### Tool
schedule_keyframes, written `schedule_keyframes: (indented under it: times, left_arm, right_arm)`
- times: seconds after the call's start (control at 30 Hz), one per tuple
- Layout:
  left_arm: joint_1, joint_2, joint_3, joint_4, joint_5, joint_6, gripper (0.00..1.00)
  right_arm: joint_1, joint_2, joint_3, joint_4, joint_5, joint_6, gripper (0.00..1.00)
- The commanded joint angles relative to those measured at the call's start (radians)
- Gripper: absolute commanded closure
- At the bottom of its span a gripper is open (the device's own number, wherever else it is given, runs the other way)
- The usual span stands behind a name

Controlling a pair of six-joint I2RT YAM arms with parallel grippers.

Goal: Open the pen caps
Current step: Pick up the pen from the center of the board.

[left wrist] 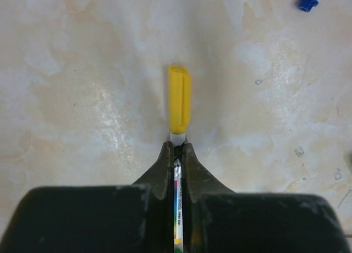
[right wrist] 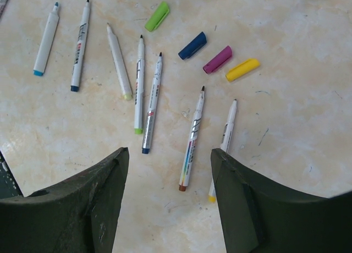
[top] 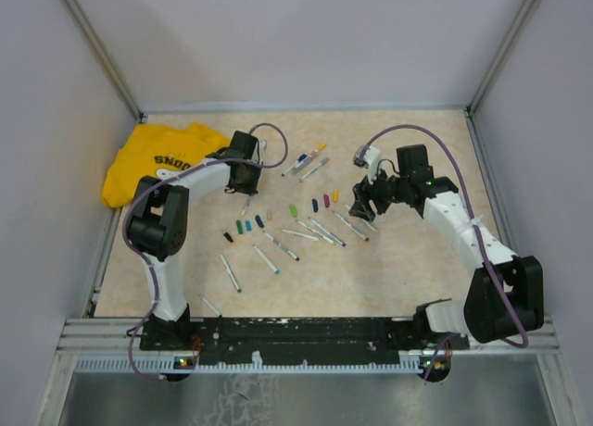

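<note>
Clamping a thin pen (left wrist: 177, 198), the left pincer (left wrist: 177, 148) is shut on its barrel — the yellow cap (left wrist: 180, 106) still on, jutting past the fingertips. The right pincer (right wrist: 169, 153) hangs, jaws apart, above uncapped pens (right wrist: 153, 102) and four loose caps (right wrist: 192, 45) on the counter (right wrist: 297, 126).

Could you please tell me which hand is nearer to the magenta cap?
Right. The right hand hovers open just short of the magenta cap; the left hand is farther off to the cap's left, shut on a yellow-capped pen.
</note>
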Motion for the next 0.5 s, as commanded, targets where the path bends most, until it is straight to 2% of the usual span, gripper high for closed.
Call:
schedule_keyframes:
  times: [0.0, 0.13, 0.3, 0.47]
  left_arm:
    - [-0.002, 0.0, 0.029, -0.055, -0.087, -0.008, 1.0]
    - [-0.003, -0.081, 0.016, -0.009, -0.111, -0.021, 1.0]
    - [-0.009, -0.228, -0.079, 0.087, -0.105, -0.041, 1.0]
    - [-0.03, -0.386, -0.196, 0.169, -0.033, -0.079, 1.0]
  right_arm:
    - [0.007, -0.007, 0.046, 0.03, -0.055, 0.0, 0.38]
    - [0.009, -0.029, 0.031, 0.051, -0.083, 0.008, 0.39]
    - [0.009, -0.065, 0.009, 0.087, -0.121, 0.016, 0.39]
    - [0.009, -0.104, -0.021, 0.131, -0.159, 0.029, 0.39]
